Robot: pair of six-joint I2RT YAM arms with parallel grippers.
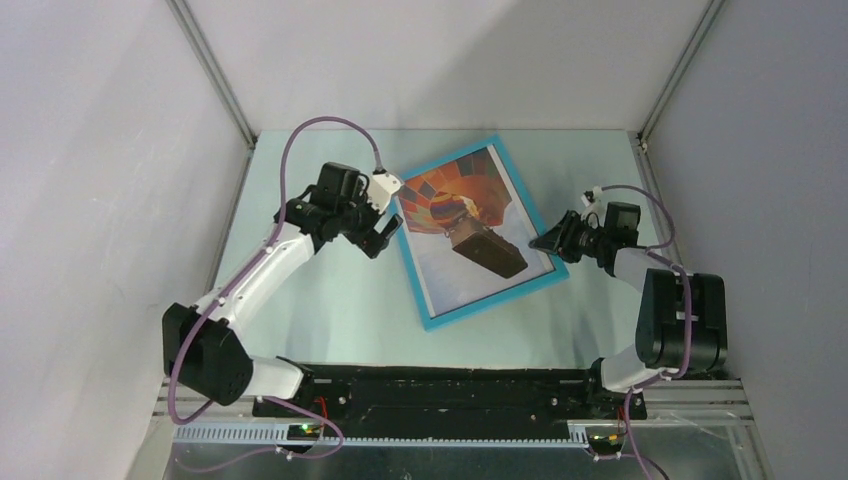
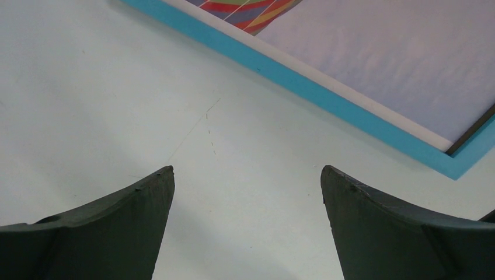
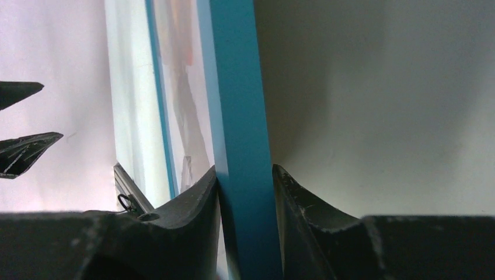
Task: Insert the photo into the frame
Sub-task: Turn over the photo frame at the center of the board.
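From above: one frame (image 1: 497, 301), one photo (image 1: 470, 215), two grippers. The photo lies inside the blue border, balloon side up, so the job looks nearly done. The left gripper (image 1: 388, 238) hangs spread wide, with the frame's edge just ahead of its fingertips and nothing in it. It is probably parked there to steady that side if needed. The right gripper (image 1: 535, 243) has its tips on the opposite edge.

Left wrist view: the left gripper (image 2: 247, 170) is gaping, with bare table (image 2: 117, 87) between the jaws. The blue frame (image 2: 292, 84) runs slantwise ahead and to the right, clear of both fingers. A pale strip lies beyond it, then the photo (image 2: 379, 58).

Right wrist view: the blue rail of the frame (image 3: 233, 87) stands straight up between the jaws of the right gripper (image 3: 245, 168). They sit narrow, pressed to either side with no gap I can make out. That is a pinch on the border only, likely to hold the frame without touching the photo (image 3: 187, 87), just left of the rail.
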